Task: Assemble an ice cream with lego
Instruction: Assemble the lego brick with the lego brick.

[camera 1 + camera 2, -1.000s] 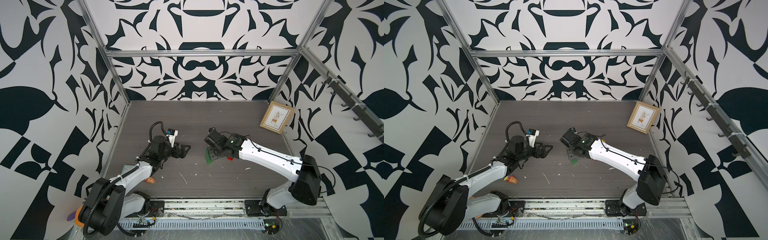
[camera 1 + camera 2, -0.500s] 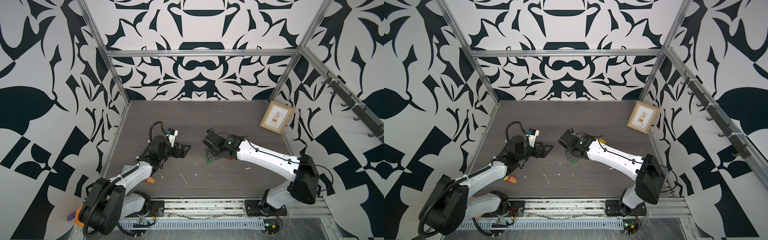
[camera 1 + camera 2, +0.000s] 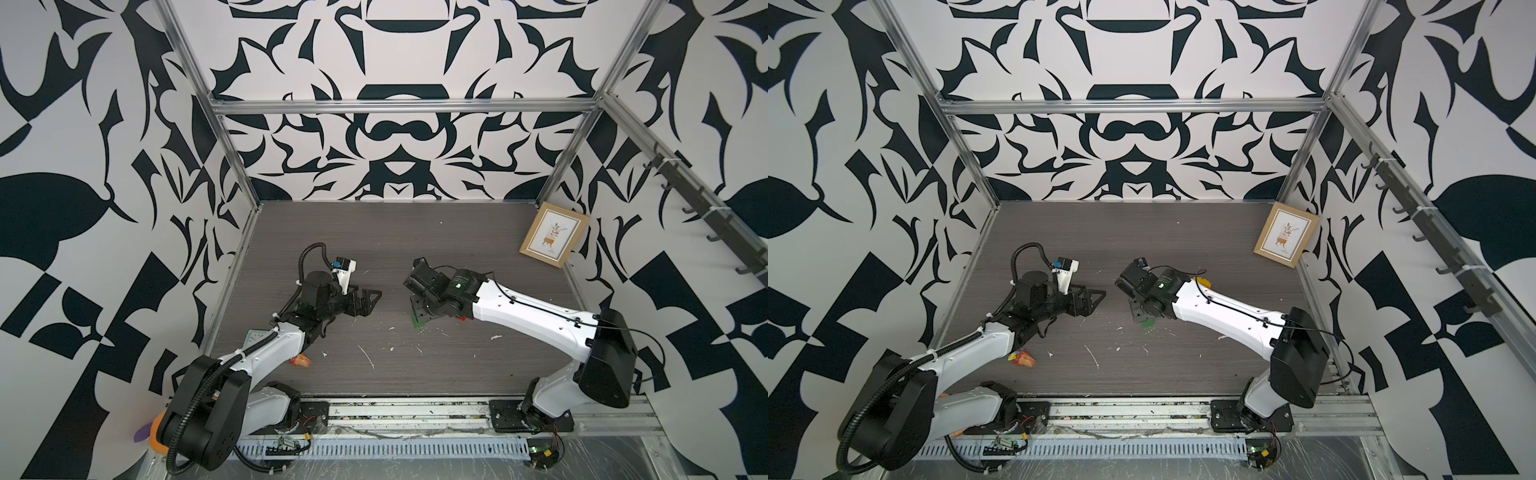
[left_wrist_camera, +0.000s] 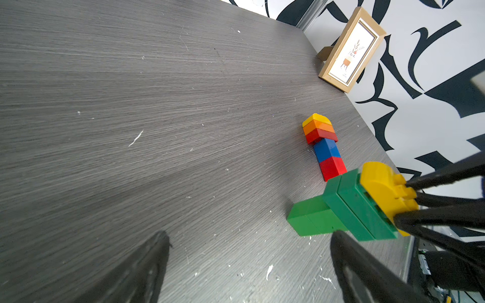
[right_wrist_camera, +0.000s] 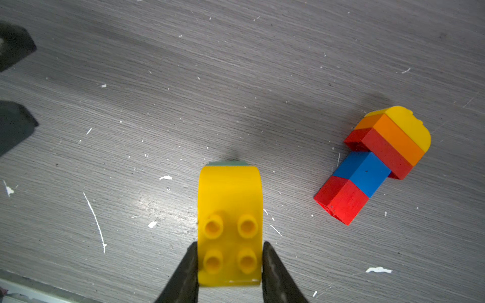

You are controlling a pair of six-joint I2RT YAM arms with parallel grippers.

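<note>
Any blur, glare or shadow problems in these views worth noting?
Left wrist view: left gripper blurred in the foreground; picture frame sharp. Right wrist view: glare on the table beside the yellow dome brick; soft shadows by it and the multicoloured stack. Both top views: evenly lit, sharp.

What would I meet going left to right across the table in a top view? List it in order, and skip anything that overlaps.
crumpled wrapper → left gripper → green lego stack → picture frame
</note>
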